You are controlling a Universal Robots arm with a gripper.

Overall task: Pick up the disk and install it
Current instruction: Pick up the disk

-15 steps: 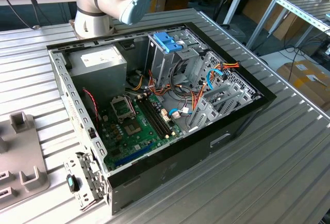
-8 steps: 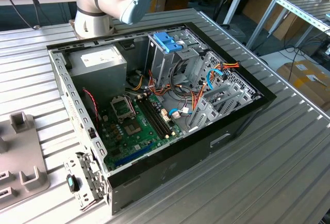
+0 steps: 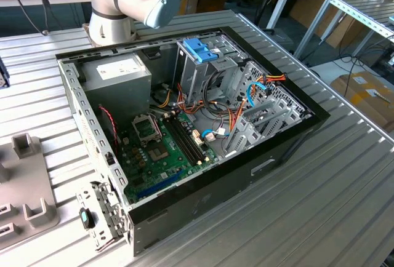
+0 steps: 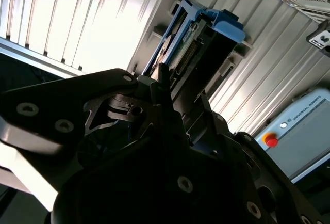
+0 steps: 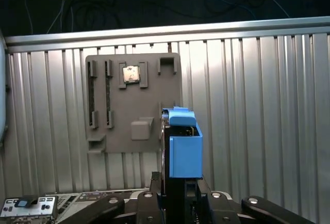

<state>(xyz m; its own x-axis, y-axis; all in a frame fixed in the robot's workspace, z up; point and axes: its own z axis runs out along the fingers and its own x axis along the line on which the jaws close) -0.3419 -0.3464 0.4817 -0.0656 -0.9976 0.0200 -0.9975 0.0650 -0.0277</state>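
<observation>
The disk (image 5: 184, 149), a dark drive in a bright blue carrier frame, hangs in my gripper above a grey holder plate (image 5: 118, 115) on the ribbed metal table. In both wrist views my gripper (image 5: 180, 181) sits over it, with one black finger (image 5: 156, 182) pressed to each flat side. From the second wrist view the disk (image 4: 206, 38) hangs clear of the holder's grey brackets, and the gripper (image 4: 183, 92) is closed around its near end. The open computer case (image 3: 289, 138) lies on the table in the exterior view.
Inside the case a tall metal cage carries a blue plastic bracket (image 3: 201, 50), beside loose cables and the mainboard (image 3: 163, 150). The arm's base (image 3: 117, 2) stands behind the case. A grey control box with a red button (image 4: 296, 131) lies near the holder.
</observation>
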